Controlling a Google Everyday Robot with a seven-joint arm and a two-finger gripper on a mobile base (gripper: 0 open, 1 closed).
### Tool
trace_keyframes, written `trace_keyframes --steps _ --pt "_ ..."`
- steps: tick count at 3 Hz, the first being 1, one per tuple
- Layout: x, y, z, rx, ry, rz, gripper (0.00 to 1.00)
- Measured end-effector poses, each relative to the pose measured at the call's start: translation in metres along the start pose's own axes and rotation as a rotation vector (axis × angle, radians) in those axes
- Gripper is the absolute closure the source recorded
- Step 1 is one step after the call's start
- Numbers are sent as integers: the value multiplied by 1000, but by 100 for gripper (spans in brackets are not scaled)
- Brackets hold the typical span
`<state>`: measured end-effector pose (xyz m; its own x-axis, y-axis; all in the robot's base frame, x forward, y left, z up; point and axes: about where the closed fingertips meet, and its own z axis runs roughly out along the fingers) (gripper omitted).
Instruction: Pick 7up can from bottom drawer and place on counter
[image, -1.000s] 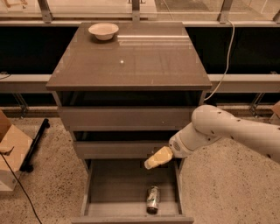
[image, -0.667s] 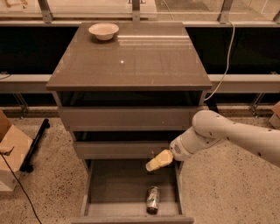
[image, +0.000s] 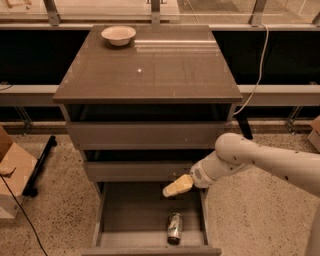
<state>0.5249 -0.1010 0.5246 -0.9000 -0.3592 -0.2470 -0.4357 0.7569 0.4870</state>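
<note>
7up can (image: 174, 228): lies on its side on the floor of the bottom drawer (image: 120, 215), directly below the gripper (image: 176, 187) and clearly apart from it, close to the drawer's front edge and right of centre. Its long axis runs roughly front to back.

Bottom drawer: pulled out and open, with its bare floor spreading below and to the left of the gripper.

Gripper: pale yellow, at the tip of the white arm (image: 260, 160), which enters from the right. It hangs over the rear right part of the open drawer, just under the front of the middle drawer (image: 135, 171), and points left and slightly down. Whether it is spread or closed cannot be told from this view; the can is not in its grasp.

Top drawer (image: 145, 135): above the gripper, over the middle drawer.

Counter (image: 165, 70): glossy grey-brown top, well above the gripper. A white bowl (image: 118, 35) stands at its far left corner, up and to the left of the gripper.

Cardboard box (image: 12, 172): on the speckled floor, far to the gripper's left.
</note>
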Motion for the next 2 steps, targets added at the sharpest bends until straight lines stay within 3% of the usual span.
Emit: trace_keyframes --steps 2 --pt "-3 -33 79 8 -38 149 0"
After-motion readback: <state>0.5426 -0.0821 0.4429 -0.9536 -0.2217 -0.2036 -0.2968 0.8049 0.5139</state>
